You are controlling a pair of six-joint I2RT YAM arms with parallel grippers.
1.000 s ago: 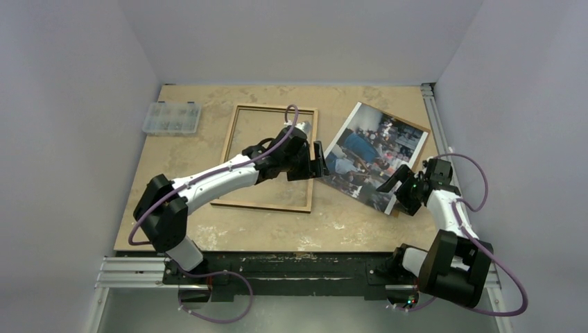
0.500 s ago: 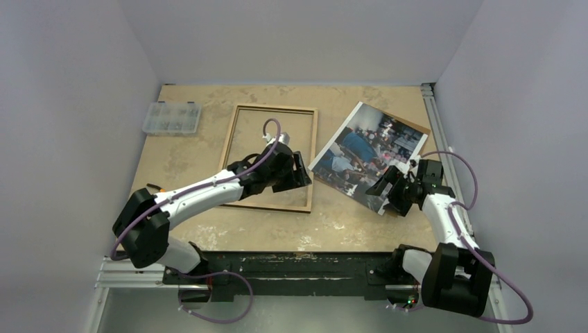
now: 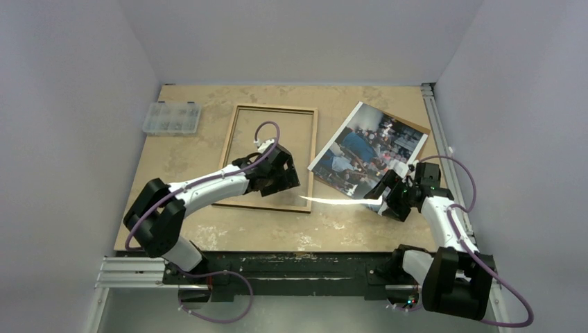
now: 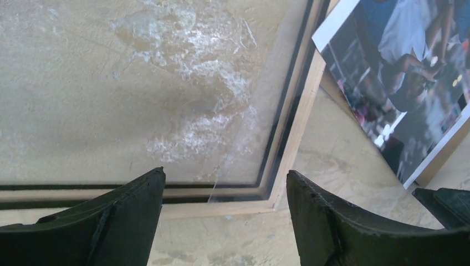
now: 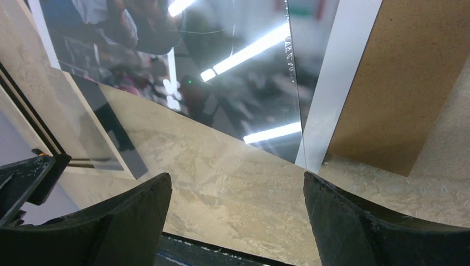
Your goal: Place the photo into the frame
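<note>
Well, from above, both of my pincers are spread and pinching nothing. My left gripper (image 3: pixel 294 182) hovers over the frame's (image 3: pixel 277 107) near right corner. My right gripper (image 3: pixel 383 198) sits to the right of the frame, at the near corner of the photo (image 3: pixel 367 149). The photo lies askew just right of the frame, on a brown backing board (image 3: pixel 417 127). A clear compartment box (image 3: pixel 171 117) lies left of the frame, its contents too small to tell.

Through my left wrist, my left gripper (image 4: pixel 225 172) gapes above the frame (image 4: pixel 299 127). No print is in it, only tabletop and a sheen that may be glazing.

Through my right wrist, my right gripper (image 5: pixel 236 176) gapes before the photo (image 5: pixel 111 44) and the backing board (image 5: pixel 410 88). The risk, I judge, is lifting the board with the print or creasing the gloss. Being skewed, its corner could also snag the frame's inner lip.
</note>
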